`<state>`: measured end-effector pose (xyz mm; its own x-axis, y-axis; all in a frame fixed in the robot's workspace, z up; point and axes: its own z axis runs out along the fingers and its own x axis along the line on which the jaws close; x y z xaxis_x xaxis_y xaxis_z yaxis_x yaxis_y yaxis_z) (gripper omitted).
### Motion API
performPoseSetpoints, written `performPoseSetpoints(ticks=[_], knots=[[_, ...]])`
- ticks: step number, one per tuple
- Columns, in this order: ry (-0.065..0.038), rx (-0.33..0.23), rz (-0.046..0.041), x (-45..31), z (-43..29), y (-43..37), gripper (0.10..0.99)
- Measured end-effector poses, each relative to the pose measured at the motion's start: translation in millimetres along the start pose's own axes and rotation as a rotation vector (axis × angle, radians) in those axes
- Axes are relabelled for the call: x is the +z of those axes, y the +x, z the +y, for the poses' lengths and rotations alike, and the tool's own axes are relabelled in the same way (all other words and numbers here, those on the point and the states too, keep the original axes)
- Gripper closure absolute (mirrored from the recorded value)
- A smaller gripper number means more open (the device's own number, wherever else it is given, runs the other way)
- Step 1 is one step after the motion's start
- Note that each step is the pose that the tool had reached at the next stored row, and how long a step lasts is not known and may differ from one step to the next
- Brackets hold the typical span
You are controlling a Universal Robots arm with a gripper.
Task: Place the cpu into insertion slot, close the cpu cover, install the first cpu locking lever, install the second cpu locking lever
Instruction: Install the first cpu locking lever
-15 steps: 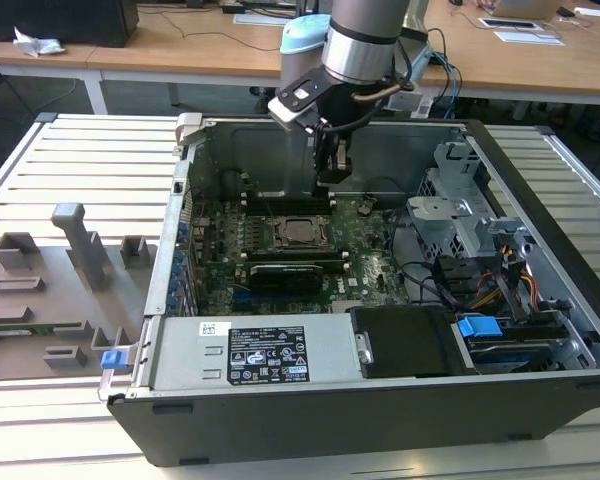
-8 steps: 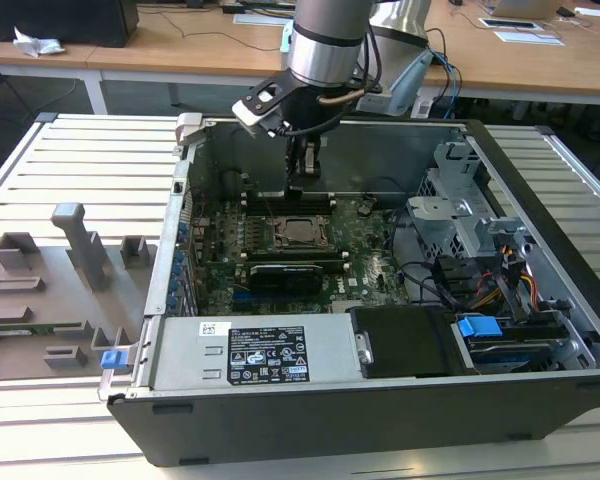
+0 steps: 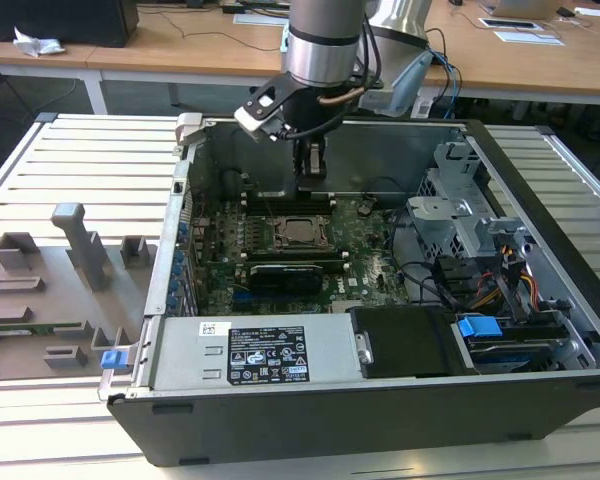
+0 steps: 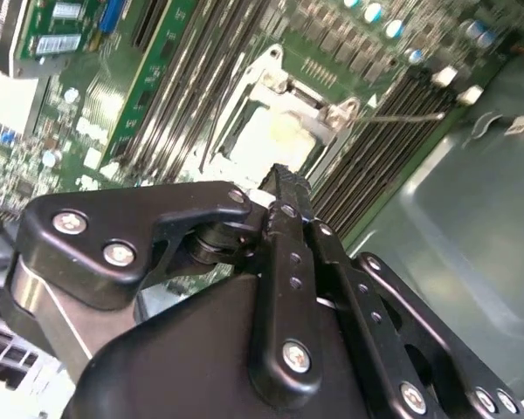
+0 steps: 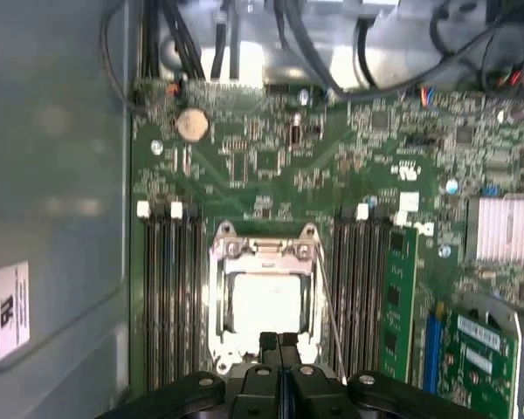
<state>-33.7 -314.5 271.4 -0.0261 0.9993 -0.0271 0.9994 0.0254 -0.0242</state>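
Your gripper (image 5: 278, 342) is closed with nothing in it, hanging near the cpu (image 5: 264, 305) that sits in the insertion slot (image 5: 217, 325) — go down crooked and it may slip off the thin lever (image 5: 325, 297).

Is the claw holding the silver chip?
No, the gripper is shut and empty, while the cpu lies in the insertion slot.

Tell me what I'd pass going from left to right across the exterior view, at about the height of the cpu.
grey fixture blocks → case's left wall → cpu → grey drive cage → coloured cables
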Motion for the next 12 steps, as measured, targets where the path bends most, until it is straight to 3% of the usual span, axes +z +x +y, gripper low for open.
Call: performPoseSetpoints(ticks=[4,12], knots=[[-0.006,-0.002,-0.0001,-0.1,0.0,0.0,0.980],[-0.011,-0.199,-0.0044,-0.1,0.0,0.0,0.980]])
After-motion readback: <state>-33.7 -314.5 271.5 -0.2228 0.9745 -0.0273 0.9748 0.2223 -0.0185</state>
